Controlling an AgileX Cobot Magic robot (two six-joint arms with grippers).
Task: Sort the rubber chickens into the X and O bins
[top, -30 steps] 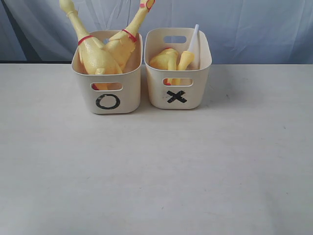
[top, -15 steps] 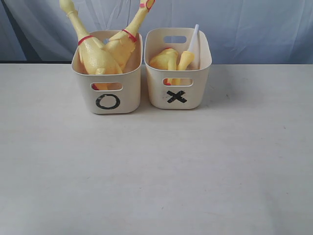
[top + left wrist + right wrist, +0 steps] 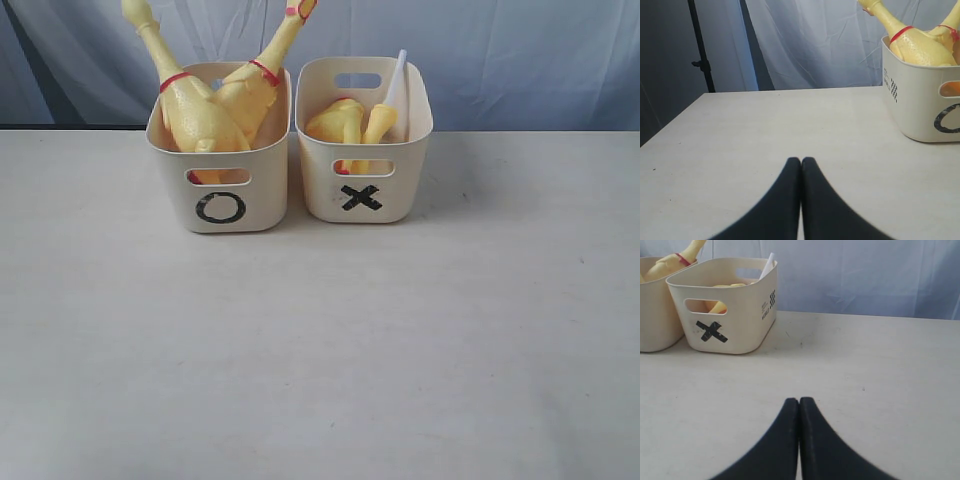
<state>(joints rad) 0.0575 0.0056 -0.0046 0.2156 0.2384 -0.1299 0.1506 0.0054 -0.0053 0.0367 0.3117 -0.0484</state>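
Two long rubber chickens (image 3: 198, 118) are standing in the O bin (image 3: 172, 175), necks poking way up past the rim. Shorter chickens (image 3: 340, 122) sit down inside the X bin (image 3: 412, 180) just beside it, plus a white tube (image 3: 398, 85) leaning at the back. Left pincer (image 3: 801, 163) and right pincer (image 3: 799, 402) are both clenched tight with nothing in them, well above the worktop (image 3: 320, 340), apart from the bins.

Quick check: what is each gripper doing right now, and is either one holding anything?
Left gripper: closed, holding nothing.
Right gripper: closed, holding nothing.
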